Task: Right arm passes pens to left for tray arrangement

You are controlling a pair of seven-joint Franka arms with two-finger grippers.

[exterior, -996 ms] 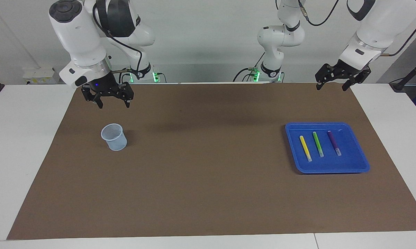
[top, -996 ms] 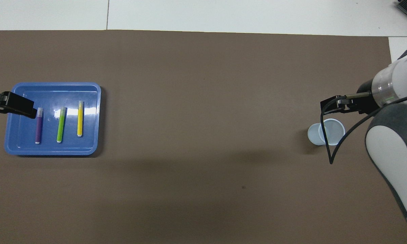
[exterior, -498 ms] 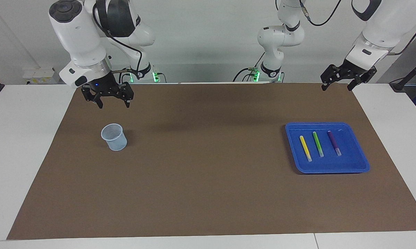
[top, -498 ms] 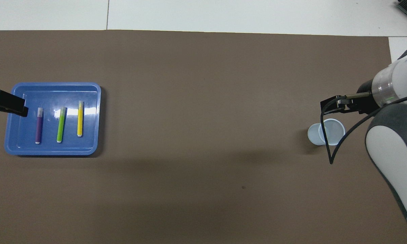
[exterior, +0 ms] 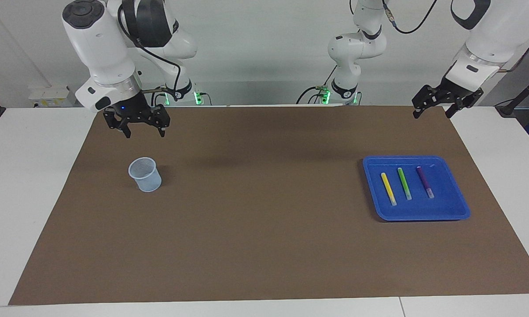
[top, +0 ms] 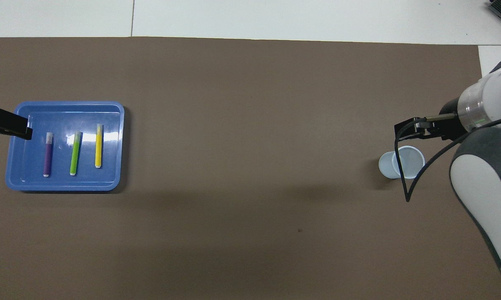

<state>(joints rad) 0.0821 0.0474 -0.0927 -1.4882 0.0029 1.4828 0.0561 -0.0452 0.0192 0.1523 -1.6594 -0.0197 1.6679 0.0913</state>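
since a second earlier, the left gripper (exterior: pixel 436 112) had drawn back toward the left arm's corner of the brown mat (exterior: pixel 264 246), clear of the blue tray (exterior: pixel 460 207); in the overhead view it had slid off the purple pen's pale end, and only its black tip showed at the picture's edge, over the tray's rim. nothing else had shifted: the right gripper (exterior: pixel 143 130), the cup and all three pens stood where they had been.

the left gripper hung in the air with its fingers spread apart and nothing between them. the tray lay on the mat toward the left arm's end of the table, farther from the robots than the spot the gripper hung over, and well apart from it. in the tray lay the yellow pen (exterior: pixel 388 188), the green pen (exterior: pixel 404 183) and the purple pen (exterior: pixel 424 181), side by side and roughly parallel, not touching one another (the yellow one toward the table's middle, the purple one toward the left arm's edge, the green between them). each had its pale tip at the end farther from the robots.

the right gripper, with its small blue light, waited in the air with its fingers also apart and empty, over the mat near the pale blue cup (exterior: pixel 145 175), which stood upright toward the right arm's end.
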